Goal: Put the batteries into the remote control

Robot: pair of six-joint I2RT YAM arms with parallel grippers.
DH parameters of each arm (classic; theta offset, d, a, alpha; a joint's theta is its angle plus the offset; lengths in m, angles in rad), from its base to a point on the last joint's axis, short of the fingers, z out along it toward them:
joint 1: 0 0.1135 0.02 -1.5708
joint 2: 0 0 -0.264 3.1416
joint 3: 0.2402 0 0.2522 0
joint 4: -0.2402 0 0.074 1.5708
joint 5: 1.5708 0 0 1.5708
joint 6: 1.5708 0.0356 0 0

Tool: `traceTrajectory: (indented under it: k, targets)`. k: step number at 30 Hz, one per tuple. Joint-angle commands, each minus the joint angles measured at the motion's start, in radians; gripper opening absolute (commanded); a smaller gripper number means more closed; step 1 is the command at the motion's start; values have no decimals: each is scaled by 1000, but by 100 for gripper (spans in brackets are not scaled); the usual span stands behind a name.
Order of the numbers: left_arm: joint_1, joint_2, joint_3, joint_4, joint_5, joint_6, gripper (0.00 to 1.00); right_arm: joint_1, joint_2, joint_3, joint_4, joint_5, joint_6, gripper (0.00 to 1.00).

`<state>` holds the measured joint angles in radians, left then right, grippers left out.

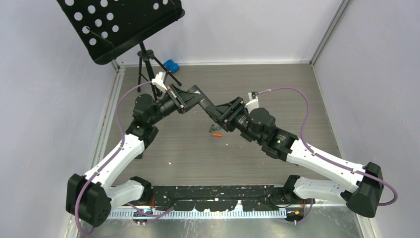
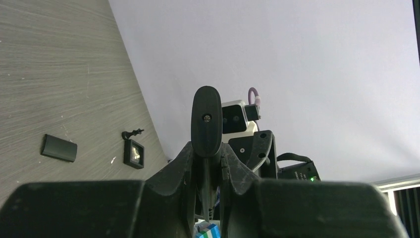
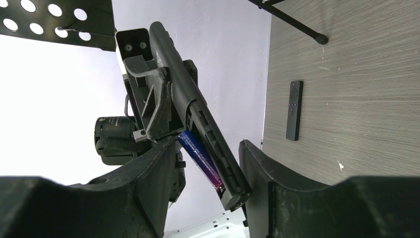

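the left gripper [image 2: 207,152] is clamped on the remote control [image 2: 206,116]. the right gripper [image 3: 208,148] has its fingers apart around 1 purple battery [image 3: 197,154], which lies against the remote's open compartment.

left gripper [image 2: 207,151] clamped | right gripper [image 3: 208,151] apparently open | arms angled inward

One battery [image 3: 200,159] rests in the remote's [image 3: 176,69] compartment; two more batteries [image 1: 215,133] lie on the table [image 1: 198,158] nearby.
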<state>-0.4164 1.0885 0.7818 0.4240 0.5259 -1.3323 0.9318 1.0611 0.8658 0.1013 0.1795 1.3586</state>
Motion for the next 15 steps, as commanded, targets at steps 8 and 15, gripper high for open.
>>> traceTrajectory:
  k: [8,15]
  targets:
    - [-2,-18,27,77,61,16,0,-13,-7,48,116,-45,-17,40]
    - [-2,-13,19,109,59,-36,0,-12,1,31,164,-71,-32,34]
